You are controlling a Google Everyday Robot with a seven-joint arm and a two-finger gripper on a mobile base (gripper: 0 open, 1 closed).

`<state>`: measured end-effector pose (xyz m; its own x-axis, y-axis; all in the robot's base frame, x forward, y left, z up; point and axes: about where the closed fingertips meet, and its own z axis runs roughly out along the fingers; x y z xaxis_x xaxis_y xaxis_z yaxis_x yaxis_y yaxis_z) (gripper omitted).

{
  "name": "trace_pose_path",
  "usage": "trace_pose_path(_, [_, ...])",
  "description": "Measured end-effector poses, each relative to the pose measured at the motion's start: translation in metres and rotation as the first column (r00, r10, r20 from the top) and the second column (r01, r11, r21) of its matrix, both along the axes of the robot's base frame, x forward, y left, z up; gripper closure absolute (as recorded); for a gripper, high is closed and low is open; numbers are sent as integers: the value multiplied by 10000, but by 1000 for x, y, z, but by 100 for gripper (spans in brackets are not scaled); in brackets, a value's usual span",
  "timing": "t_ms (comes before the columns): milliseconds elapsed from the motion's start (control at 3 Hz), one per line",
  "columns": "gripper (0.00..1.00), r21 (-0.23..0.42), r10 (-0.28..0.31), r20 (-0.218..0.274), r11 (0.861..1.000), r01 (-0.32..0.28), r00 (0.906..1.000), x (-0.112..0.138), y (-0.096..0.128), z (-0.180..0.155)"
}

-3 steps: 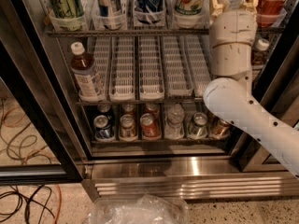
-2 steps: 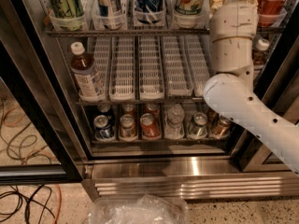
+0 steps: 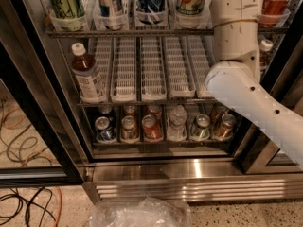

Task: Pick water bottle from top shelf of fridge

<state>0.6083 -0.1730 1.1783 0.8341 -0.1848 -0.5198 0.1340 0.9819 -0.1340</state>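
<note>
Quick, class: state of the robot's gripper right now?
Gripper: not in view; the arm runs up past the top shelf and leaves the picture's top edge, so its state cannot be told.

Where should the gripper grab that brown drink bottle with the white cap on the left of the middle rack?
Probably grip the brown drink bottle around its labelled body, straight in from the front: it stands upright at the rack's front edge, and the white lane beside it is bare, leaving finger room. The gripper is out of view, above the picture's top where the arm runs.
</note>
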Motion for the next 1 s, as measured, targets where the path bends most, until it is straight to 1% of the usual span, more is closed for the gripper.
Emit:
trace_pose_path(333, [100,0,-4,4,10000,4,10000,0,0,0])
trace_pose_path(667, [100,41,-269,101,9996,269,9996,-5,-4,1])
trace_pose_path(1000, [100,68,-574,75,9983,573,9983,-17,-9,0])
